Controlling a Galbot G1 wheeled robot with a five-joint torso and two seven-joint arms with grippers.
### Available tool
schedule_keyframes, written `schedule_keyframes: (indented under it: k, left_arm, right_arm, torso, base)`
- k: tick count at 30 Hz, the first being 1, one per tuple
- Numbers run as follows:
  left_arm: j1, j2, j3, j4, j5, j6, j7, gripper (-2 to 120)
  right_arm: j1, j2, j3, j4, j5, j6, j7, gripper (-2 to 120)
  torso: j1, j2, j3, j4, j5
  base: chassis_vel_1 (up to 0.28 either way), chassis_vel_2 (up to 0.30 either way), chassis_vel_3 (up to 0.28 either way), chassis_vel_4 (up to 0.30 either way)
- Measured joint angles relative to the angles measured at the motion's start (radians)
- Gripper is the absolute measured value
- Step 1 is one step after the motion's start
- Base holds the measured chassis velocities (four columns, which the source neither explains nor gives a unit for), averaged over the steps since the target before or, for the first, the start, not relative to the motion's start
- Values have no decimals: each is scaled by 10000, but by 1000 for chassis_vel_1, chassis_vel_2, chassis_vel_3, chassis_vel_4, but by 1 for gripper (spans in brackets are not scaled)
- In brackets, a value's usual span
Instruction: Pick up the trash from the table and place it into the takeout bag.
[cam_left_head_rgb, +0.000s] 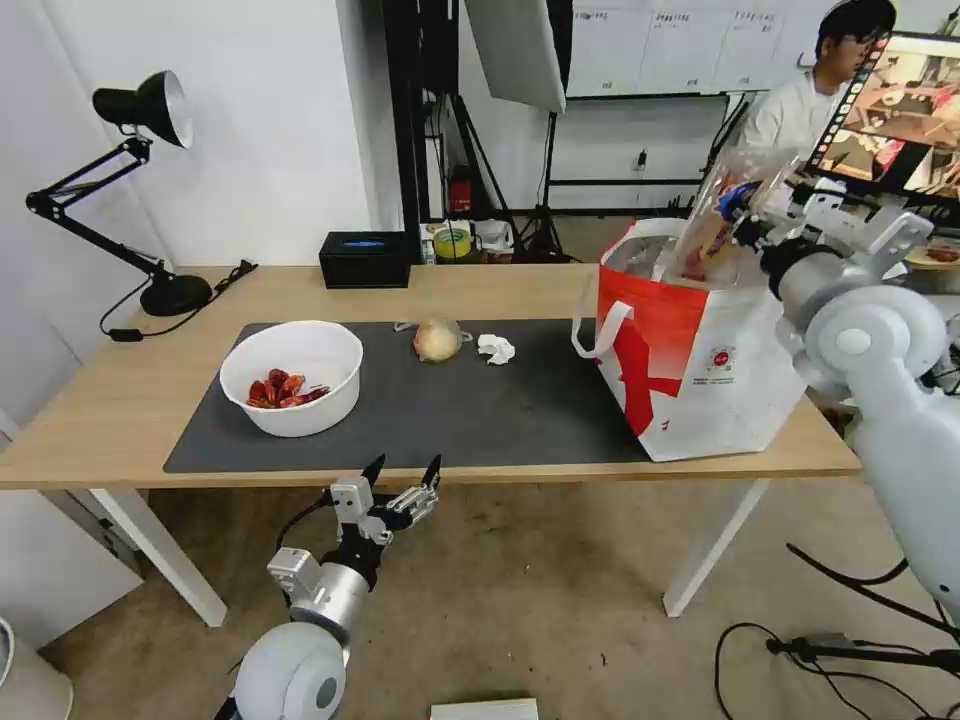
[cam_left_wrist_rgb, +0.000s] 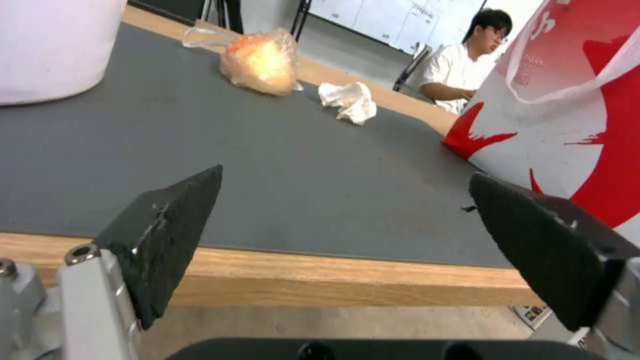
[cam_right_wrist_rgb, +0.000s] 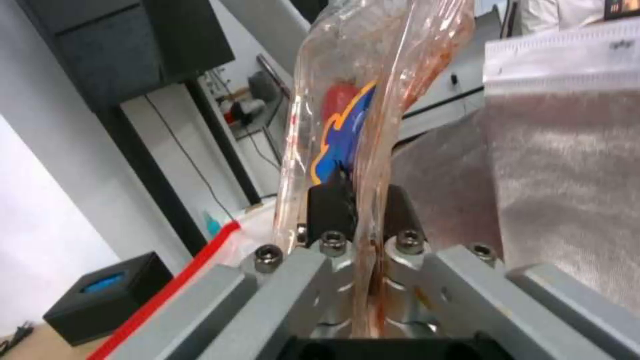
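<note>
My right gripper (cam_left_head_rgb: 745, 215) is shut on the clear plastic bag (cam_left_head_rgb: 712, 222), holding it upright over the open top of the red-and-white takeout bag (cam_left_head_rgb: 700, 370) at the table's right end. In the right wrist view the plastic bag (cam_right_wrist_rgb: 360, 75) rises from between the shut fingers (cam_right_wrist_rgb: 330, 205), with the takeout bag's foil lining (cam_right_wrist_rgb: 567, 175) beside it. On the dark mat (cam_left_head_rgb: 450, 410) lie the white bowl with red shells (cam_left_head_rgb: 292, 378), the wrapped beige ball (cam_left_head_rgb: 437, 340) and the crumpled tissue (cam_left_head_rgb: 496, 349). My left gripper (cam_left_head_rgb: 403, 475) hangs open just in front of the table's front edge (cam_left_head_rgb: 100, 470), holding nothing.
A black box with a blue top (cam_left_head_rgb: 365, 258) stands at the table's back edge. A black desk lamp (cam_left_head_rgb: 150, 200) with its cable occupies the back left corner. A monitor (cam_left_head_rgb: 900, 110) sits beyond the bag. Cables (cam_left_head_rgb: 850, 640) run across the floor at the right.
</note>
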Motion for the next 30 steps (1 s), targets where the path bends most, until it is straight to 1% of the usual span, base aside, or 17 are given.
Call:
schedule_keyframes:
  k: [7,10,11,12,13,15,18,19,20,22,23,24,25,27,28,29,30]
  left_arm:
    - [2,42,8,-56,-78,0,-115,100]
    - [-1,43,59,-59,-119,5,-194,100]
    - [-1,43,59,-59,-119,5,-194,100]
    - [-1,47,75,-58,-105,7,-195,100]
    - [-1,56,86,-56,-90,9,-196,100]
    - [-3,62,96,-53,-81,12,-197,100]
    - [-26,91,113,-45,-59,23,-201,100]
    - [-26,91,113,-45,-59,23,-201,100]
    - [-29,102,117,-44,-55,25,-202,100]
    - [-43,142,136,-30,-26,30,-206,100]
    - [-43,142,136,-30,-26,30,-206,100]
    - [-58,157,140,-26,-23,31,-212,100]
    - [-58,157,140,-26,-23,31,-212,100]
    - [-83,169,141,-25,-23,34,-226,100]
    - [-109,176,142,-24,-26,36,-238,100]
    - [-109,176,142,-24,-26,36,-238,100]
    - [-123,189,141,-25,-35,36,-245,100]
  right_arm:
    - [-389,120,91,160,40,-21,10,0]
    - [-597,223,115,342,249,-108,236,14]
    - [-597,223,115,342,249,-108,236,14]
    - [-634,251,124,392,407,-178,351,18]
    - [-657,292,147,430,633,-275,527,25]
    - [-658,327,162,435,784,-319,661,28]
    - [-655,375,198,432,1118,-382,897,43]
    - [-655,375,198,432,1118,-382,897,43]
    - [-652,375,200,429,1138,-386,910,46]
    - [-603,373,207,404,1206,-393,933,58]
    - [-603,373,207,404,1206,-393,933,58]
    - [-557,370,210,393,1238,-393,934,65]
    - [-557,370,210,393,1238,-393,934,65]
    - [-508,361,210,392,1275,-393,909,70]
    - [-452,348,210,387,1296,-393,834,78]
    - [-452,348,210,387,1296,-393,834,78]
    - [-392,331,210,376,1298,-353,671,85]
  torso:
    - [0,1,0,-1,0]
    - [0,0,0,0,0]
    - [0,0,0,0,0]
    - [0,1,0,0,0]
    - [0,0,0,0,0]
    - [0,0,0,0,0]
    - [0,0,0,1,0]
    - [0,0,0,1,0]
    - [0,0,0,0,-1]
    - [0,0,0,0,0]
    - [0,0,0,0,0]
    - [0,0,0,0,0]
    - [0,0,0,0,0]
    - [0,0,0,0,0]
    - [0,0,0,0,0]
    - [0,0,0,0,0]
    - [0,0,0,0,1]
  base:
    - [0,0,0,0]
    - [0,0,0,0]
    - [0,0,0,0]
    - [0,0,0,0]
    - [0,0,0,0]
    - [0,0,0,0]
    - [0,0,0,0]
    - [0,0,0,0]
    - [0,0,0,0]
    - [0,0,0,0]
    - [0,0,0,0]
    - [0,0,0,0]
    - [0,0,0,0]
    - [0,0,0,0]
    - [0,0,0,0]
    - [0,0,0,0]
    - [0,0,0,0]
